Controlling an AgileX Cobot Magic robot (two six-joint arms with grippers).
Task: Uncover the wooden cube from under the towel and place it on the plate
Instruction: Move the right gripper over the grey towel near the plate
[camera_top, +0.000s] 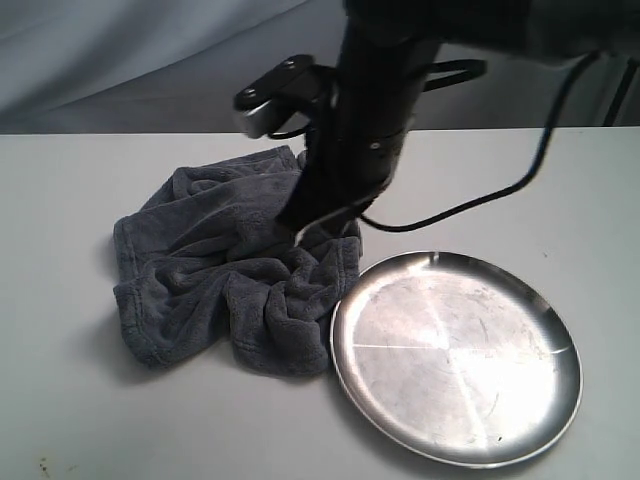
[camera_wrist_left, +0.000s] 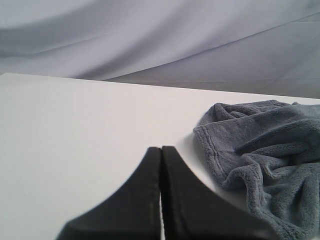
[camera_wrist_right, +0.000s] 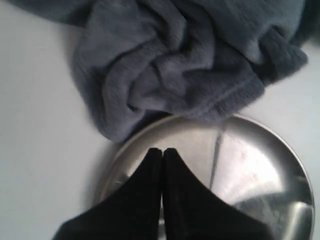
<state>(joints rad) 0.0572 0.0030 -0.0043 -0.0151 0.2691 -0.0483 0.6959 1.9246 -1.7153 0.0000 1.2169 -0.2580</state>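
- The right gripper (camera_wrist_right: 161, 152) has its fingers pressed together, tips showing against the plate (camera_wrist_right: 260, 165).
- The crumpled grey towel (camera_wrist_right: 190, 65) meets the plate's rim.
- Both lie on a white table (camera_wrist_right: 35, 125).

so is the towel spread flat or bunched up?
Bunched up. The towel lies in deep folds and ridges in all three views, one edge against the rim of the plate.

Bare tabletop (camera_top: 60, 400) is left open to the left of the crumpled towel (camera_top: 220, 280); its right side is closed off by the plate (camera_top: 455, 360), touching its edge, and overhung by an arm (camera_top: 370, 110).
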